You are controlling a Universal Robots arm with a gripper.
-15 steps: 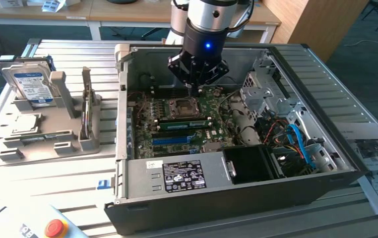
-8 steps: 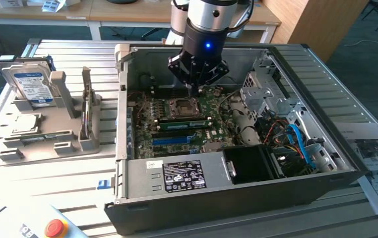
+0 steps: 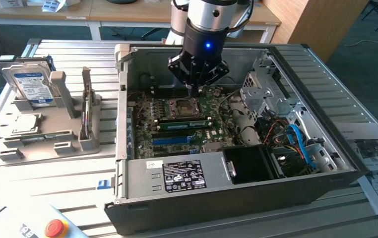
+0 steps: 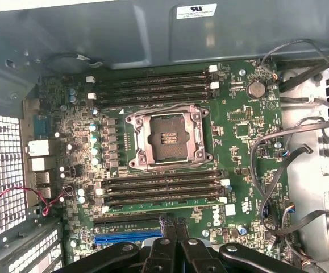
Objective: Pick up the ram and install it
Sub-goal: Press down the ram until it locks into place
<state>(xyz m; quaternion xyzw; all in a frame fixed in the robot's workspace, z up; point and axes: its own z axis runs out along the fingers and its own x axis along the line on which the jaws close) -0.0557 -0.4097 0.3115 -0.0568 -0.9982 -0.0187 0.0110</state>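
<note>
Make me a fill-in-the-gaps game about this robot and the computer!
1. The end effector hangs inside the open computer case, above the green ____.
2. The hard drive standing outside the case has a white and ____ label.
3. The long, thin ram is coloured ____.
4. The round button at the table's edge is ____.

Missing words: motherboard, blue, green, red.

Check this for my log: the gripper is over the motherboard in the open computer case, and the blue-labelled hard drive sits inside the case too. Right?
Not quite. The gripper is over the motherboard in the open computer case, but the hard drive stands outside it, in the grey holder at the exterior view's left. The exterior view shows this.
</note>
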